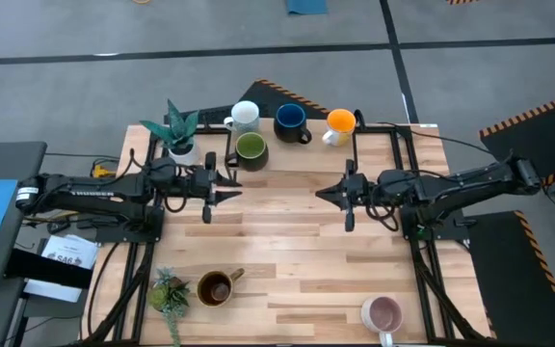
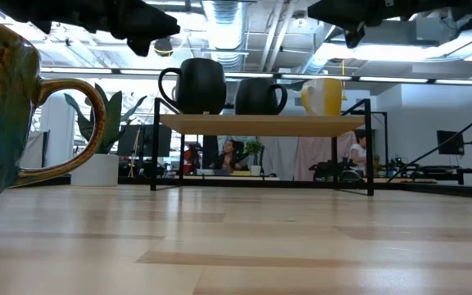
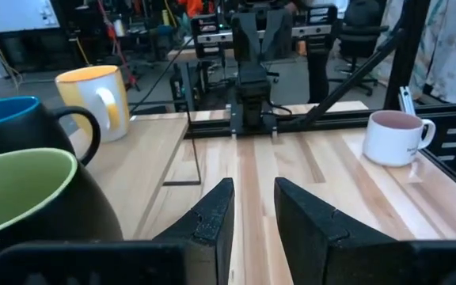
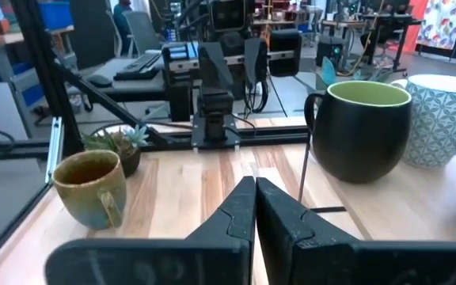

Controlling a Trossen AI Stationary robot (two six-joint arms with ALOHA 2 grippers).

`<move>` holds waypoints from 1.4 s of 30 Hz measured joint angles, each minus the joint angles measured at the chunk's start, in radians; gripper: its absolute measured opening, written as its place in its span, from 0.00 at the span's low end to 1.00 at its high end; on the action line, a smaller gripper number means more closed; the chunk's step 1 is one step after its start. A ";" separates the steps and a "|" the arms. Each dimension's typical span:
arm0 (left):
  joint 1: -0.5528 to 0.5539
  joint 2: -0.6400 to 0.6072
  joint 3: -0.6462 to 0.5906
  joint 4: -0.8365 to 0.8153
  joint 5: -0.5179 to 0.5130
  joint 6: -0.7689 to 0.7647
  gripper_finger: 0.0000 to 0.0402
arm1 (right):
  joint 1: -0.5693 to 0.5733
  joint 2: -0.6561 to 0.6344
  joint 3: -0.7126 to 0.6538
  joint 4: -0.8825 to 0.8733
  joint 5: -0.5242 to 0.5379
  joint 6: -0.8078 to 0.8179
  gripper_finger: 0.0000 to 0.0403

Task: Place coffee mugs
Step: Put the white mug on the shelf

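2 potted plants (image 1: 179,135) on the table's left side, raised shelf (image 1: 374,145) holding 4 mugs, left gripper (image 1: 231,196) jaws slightly apart, right gripper (image 1: 324,193) jaws together, both mid-table

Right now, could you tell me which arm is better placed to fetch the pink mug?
Probably the right: the pink mug sits at the table's edge on the right arm's side, with the right gripper nearer it than the left gripper.
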 joint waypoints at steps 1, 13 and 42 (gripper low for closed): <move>0.000 -0.001 0.000 0.001 0.000 0.000 0.20 | 0.000 0.000 0.000 -0.006 0.000 -0.010 0.10; 0.000 0.001 0.000 -0.017 -0.018 -0.002 0.20 | 0.002 0.000 0.000 -0.019 0.001 -0.019 0.10; 0.000 0.002 0.000 -0.006 -0.016 0.050 0.20 | 0.030 -0.002 0.125 -0.307 -0.004 0.045 0.12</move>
